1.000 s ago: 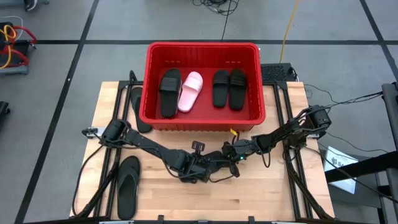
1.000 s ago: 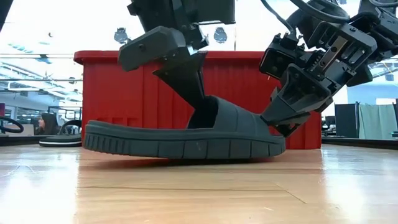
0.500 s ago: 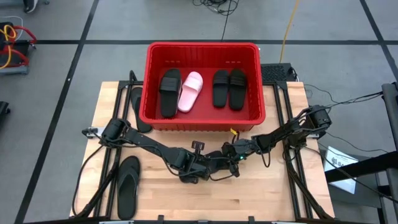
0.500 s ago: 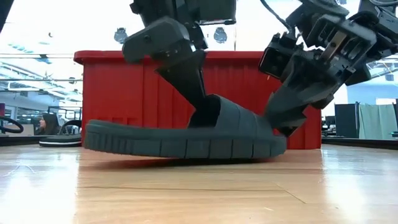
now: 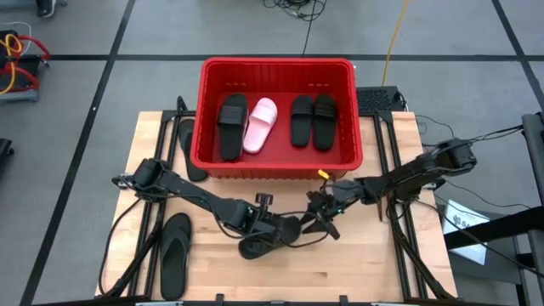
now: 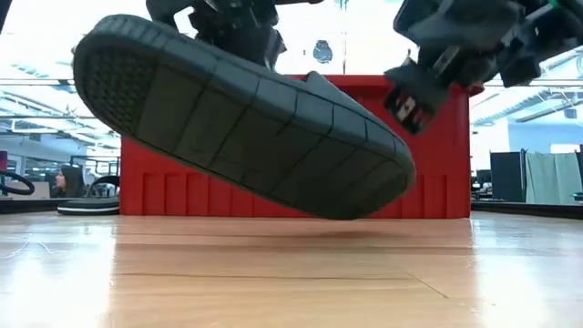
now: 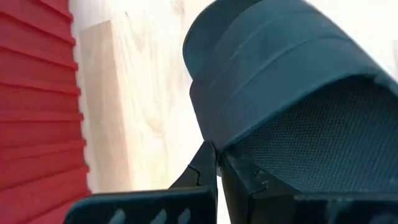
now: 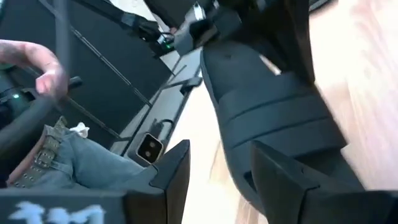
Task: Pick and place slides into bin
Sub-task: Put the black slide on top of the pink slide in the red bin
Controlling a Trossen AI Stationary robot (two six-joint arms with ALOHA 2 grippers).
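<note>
A black wide-strap slide point(image 5: 270, 241) hangs in the air over the table's near middle, with my left gripper point(image 5: 260, 223) shut on it. In the low view the slide point(image 6: 246, 128) is tilted, heel end high, toe end low, its sole facing the table's near edge. My right gripper point(image 5: 320, 218) stands open just right of the toe end and, in the low view, above it point(image 6: 421, 89), apart from it. The red bin point(image 5: 280, 167) at the far middle holds three black slides and a pink one point(image 5: 260, 124). My left gripper pinches the edge of the slide's wide strap point(image 7: 214, 147) between its two fingers point(image 7: 200, 169). They come from above, slanting down. The slide hangs below them, lifted clear of the table and tilted, toe end lowest.
A black flip-flop point(image 5: 174, 253) lies at the table's near left. Another black sandal point(image 5: 189, 150) lies beside the bin's left wall. A person's hand point(image 8: 45, 70) and jeans point(image 8: 62, 158) show beyond the table in the right wrist view. Bare wood lies at the near right.
My right gripper has opened, let go of the slide's toe end, and risen. My left gripper has gone up with the slide, which has left the table and tipped, its heel end swinging high.
</note>
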